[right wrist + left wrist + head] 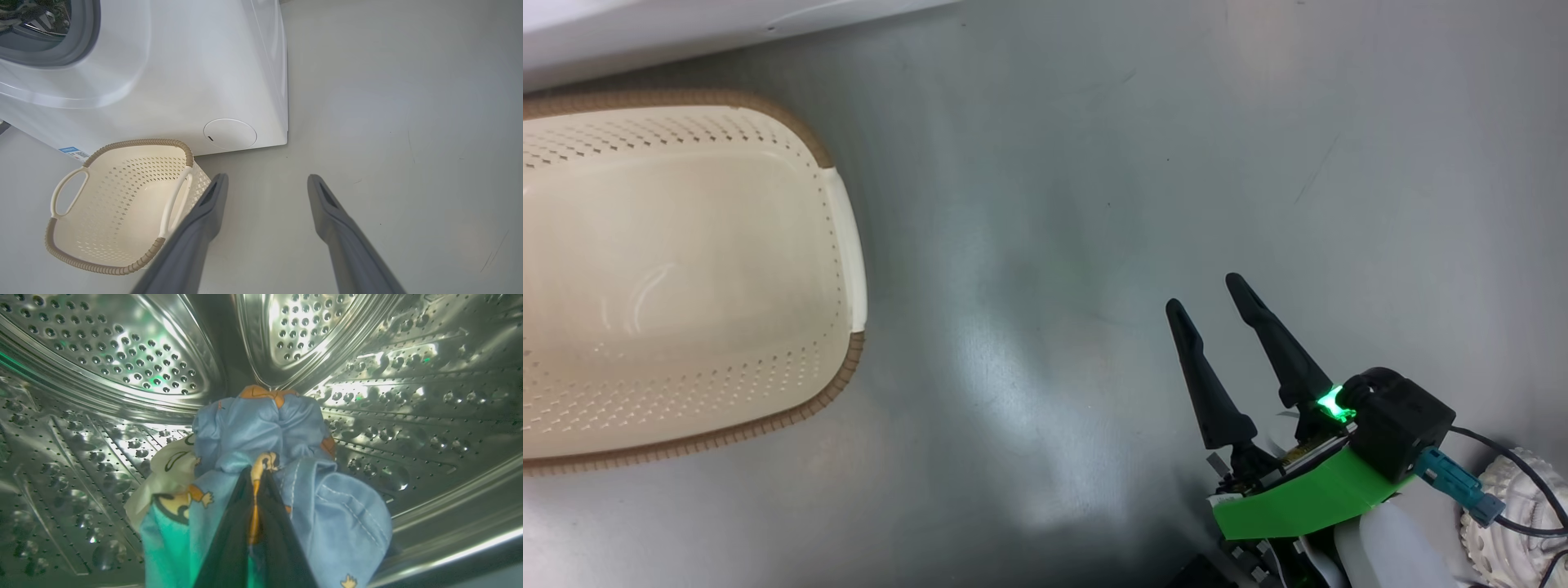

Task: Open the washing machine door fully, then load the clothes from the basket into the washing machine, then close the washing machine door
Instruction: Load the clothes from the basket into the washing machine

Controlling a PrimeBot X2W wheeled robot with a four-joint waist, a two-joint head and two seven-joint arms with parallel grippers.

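A: Where are the clothes [265, 424]?
B: Inside the washing machine [122, 355], pinched tight by the left gripper [261, 469]. Right gripper [1205, 292] gapes empty, outside the machine.
A: Risk?
B: Fabric could cling when jaws part and drag out.

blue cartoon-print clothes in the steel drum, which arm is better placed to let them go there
Left. The left tool is shut on the light blue cartoon-print clothes inside the perforated steel drum. The right tool hangs open above the grey floor beside the empty cream perforated plastic basket.
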